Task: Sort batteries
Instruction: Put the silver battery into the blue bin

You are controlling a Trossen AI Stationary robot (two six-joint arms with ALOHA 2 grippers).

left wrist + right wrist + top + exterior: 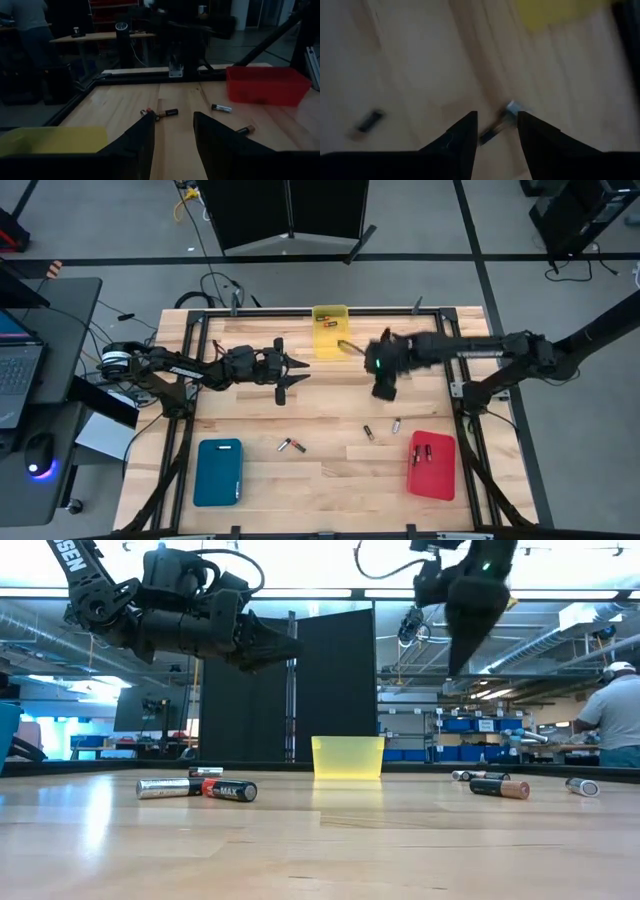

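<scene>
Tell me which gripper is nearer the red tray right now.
Right. The right gripper hangs open above mid-table, up and inward from the red tray. The left gripper, also open, sits farther off toward the table's left half.

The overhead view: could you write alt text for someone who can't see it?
Two dark robot arms hover over a wooden table, left end effector and right end effector both open and empty. Loose batteries lie between a blue tray, red tray and yellow tray.

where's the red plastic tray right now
In the high view the red plastic tray sits at the table's near right corner, on the right arm's side, with two loose batteries just up-left of it.
</scene>
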